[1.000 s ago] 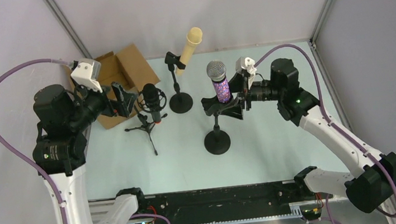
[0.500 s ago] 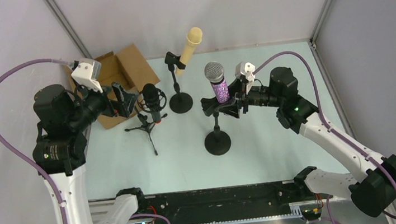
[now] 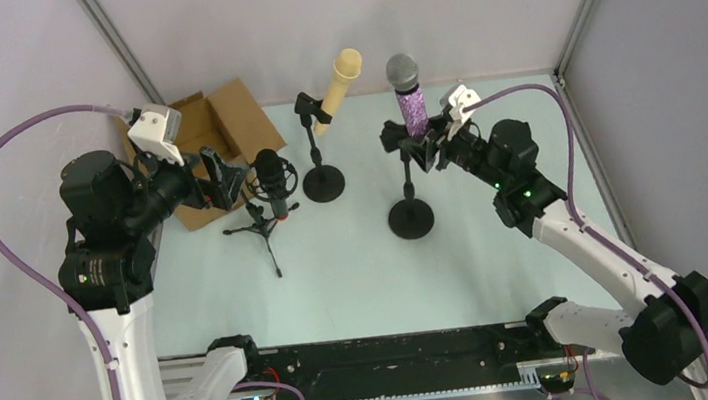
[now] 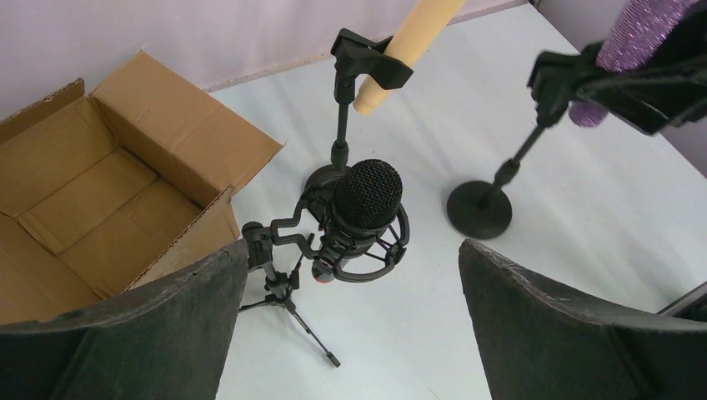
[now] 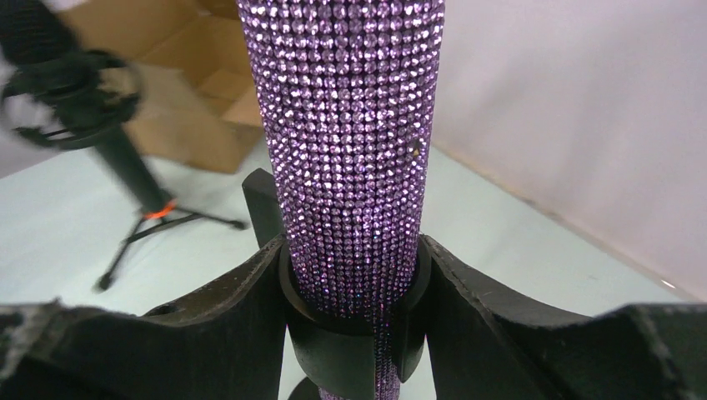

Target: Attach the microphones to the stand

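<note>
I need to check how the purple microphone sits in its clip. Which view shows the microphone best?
The right wrist view: the purple microphone fills it, its body passing down through the clip, with the right gripper fingers on either side. The top view shows it whole but small. The left wrist view catches only its lower part, at the corner.
</note>
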`<state>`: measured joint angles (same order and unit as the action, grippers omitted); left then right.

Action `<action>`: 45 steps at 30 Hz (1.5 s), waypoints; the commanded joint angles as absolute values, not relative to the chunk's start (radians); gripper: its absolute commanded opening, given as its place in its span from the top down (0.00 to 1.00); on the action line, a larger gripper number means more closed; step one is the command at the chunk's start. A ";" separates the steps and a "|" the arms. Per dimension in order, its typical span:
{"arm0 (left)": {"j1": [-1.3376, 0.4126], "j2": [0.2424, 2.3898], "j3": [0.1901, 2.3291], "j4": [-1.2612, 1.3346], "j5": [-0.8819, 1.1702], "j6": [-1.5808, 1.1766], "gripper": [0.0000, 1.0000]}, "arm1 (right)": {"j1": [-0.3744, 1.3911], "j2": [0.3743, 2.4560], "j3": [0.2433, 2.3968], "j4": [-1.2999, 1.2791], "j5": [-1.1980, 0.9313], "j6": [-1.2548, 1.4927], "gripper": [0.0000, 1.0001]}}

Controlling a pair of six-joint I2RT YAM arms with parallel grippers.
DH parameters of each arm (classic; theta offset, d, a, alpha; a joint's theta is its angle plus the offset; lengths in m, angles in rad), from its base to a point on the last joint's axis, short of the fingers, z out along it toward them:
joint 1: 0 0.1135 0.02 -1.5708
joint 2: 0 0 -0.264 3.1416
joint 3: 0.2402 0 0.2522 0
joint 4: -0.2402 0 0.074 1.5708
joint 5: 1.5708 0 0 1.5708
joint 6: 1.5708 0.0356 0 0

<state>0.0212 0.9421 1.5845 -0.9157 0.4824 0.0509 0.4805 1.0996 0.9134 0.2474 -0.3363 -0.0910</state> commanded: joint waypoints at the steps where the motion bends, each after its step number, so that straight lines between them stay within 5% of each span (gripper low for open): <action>1: 0.029 0.946 1.593 -0.894 0.509 0.032 0.00 | 0.467 1.159 0.990 0.550 -0.059 -0.132 0.82; 9: 0.029 0.950 1.586 -0.881 0.498 0.040 0.00 | 0.445 1.368 1.020 0.816 0.241 -0.210 0.84; 18: 0.029 0.952 1.555 -0.864 0.487 0.040 0.00 | 0.435 1.465 1.099 0.858 0.351 -0.234 0.85; 22: 0.029 0.955 1.543 -0.855 0.489 0.034 0.00 | 0.434 1.489 1.106 0.822 0.390 -0.218 0.73; 28: 0.030 0.948 1.534 -0.841 0.487 0.028 0.00 | 0.433 1.509 1.138 0.726 0.422 -0.167 0.35; 38: 0.029 0.947 1.534 -0.831 0.465 0.027 0.00 | 0.416 1.474 1.173 0.618 0.402 -0.077 0.03; 45: 0.029 0.945 1.524 -0.814 0.444 0.010 0.00 | 0.411 1.400 1.175 0.509 0.428 -0.035 0.01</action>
<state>0.0219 0.9539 1.5333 -0.8536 0.4622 0.0410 0.4168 1.4796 1.1358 0.5652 0.3904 -0.0807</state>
